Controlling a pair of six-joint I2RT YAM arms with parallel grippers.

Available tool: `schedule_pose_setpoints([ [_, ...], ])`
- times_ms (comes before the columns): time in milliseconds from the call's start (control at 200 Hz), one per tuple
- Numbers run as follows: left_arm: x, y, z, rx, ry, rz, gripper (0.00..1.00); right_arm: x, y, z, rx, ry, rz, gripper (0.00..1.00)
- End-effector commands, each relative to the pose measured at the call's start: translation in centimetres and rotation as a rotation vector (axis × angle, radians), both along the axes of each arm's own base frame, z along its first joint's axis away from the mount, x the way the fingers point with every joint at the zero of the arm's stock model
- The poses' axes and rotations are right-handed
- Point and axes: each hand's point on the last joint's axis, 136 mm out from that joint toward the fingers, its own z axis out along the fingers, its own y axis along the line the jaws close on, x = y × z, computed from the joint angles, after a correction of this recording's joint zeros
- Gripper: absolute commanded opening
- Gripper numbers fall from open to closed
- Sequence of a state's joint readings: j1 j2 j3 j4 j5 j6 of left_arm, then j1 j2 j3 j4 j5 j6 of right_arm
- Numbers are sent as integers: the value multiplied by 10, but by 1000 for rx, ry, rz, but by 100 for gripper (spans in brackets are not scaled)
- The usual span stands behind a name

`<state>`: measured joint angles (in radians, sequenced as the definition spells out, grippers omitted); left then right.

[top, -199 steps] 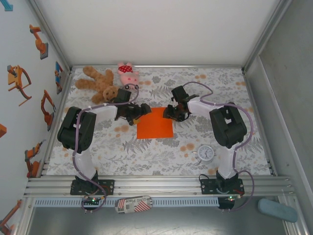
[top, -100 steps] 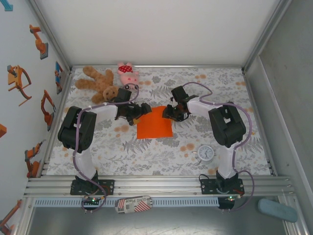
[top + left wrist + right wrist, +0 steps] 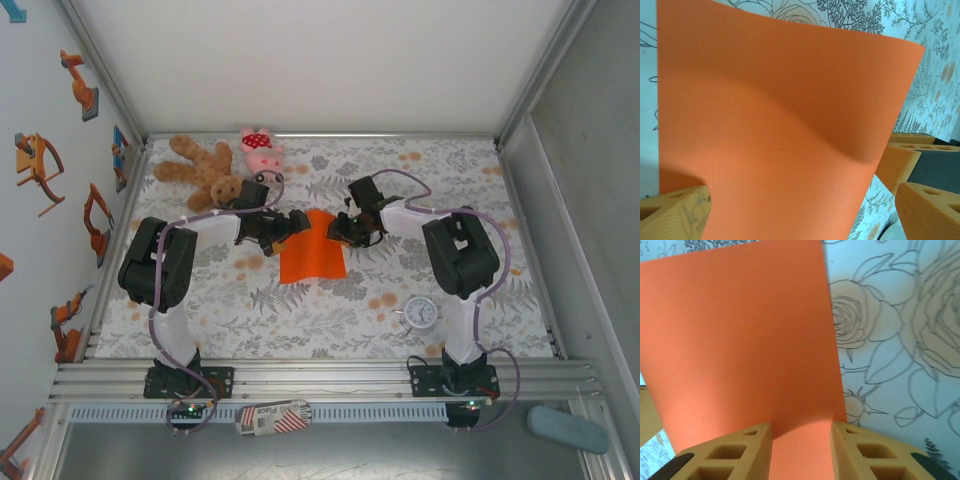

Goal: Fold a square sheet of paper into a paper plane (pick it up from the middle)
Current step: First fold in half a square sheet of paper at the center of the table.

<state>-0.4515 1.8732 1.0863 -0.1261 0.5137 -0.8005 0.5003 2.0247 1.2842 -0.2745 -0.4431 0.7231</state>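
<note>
The square sheet of paper [image 3: 312, 258], bright orange, lies mid-table on the flowered cloth, with its far right part lifted and bowed. My right gripper [image 3: 347, 232] presses on that right edge. In the right wrist view its fingers [image 3: 742, 450] stand apart, and the sheet [image 3: 740, 330] bulges up between them; the right gripper [image 3: 802, 427] is open. My left gripper [image 3: 278, 228] sits at the sheet's far left corner. It is wide open [image 3: 805, 215] in the left wrist view, where the sheet [image 3: 780, 125] shows a soft ridge.
A brown teddy bear [image 3: 205, 170] and a pink plush pig [image 3: 261, 150] lie at the back left. A small white clock [image 3: 420, 313] stands front right. Metal frame walls bound the table, with a rail [image 3: 320, 380] along the near edge.
My right gripper has slid left and narrowed its jaws, pushing the sheet's right edge inward so it buckles. The left jaws have spread slightly wider.
</note>
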Motion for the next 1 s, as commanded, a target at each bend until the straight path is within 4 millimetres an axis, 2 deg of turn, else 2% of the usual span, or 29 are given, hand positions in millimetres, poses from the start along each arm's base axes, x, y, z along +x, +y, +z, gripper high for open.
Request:
schedule_pose_setpoints([
  [0, -6, 4, -5, 25, 15, 13, 97, -12, 7, -17, -2, 57, 9, 35],
  [265, -9, 8, -8, 57, 26, 12, 96, -16, 27, -20, 27, 71, 31, 32],
  [526, -14, 4, -8, 114, 20, -28, 89, -19, 49, -19, 83, 77, 44, 30],
  [671, -13, 2, -6, 119, 12, -35, 75, -20, 55, -17, 112, 84, 43, 29],
  [811, -9, 3, 2, 124, -22, -40, 61, -17, 49, -6, 93, 37, 37, 28],
  [997, 0, 3, 32, 119, -136, -72, 44, -3, 24, 38, 74, -112, -2, 29],
])
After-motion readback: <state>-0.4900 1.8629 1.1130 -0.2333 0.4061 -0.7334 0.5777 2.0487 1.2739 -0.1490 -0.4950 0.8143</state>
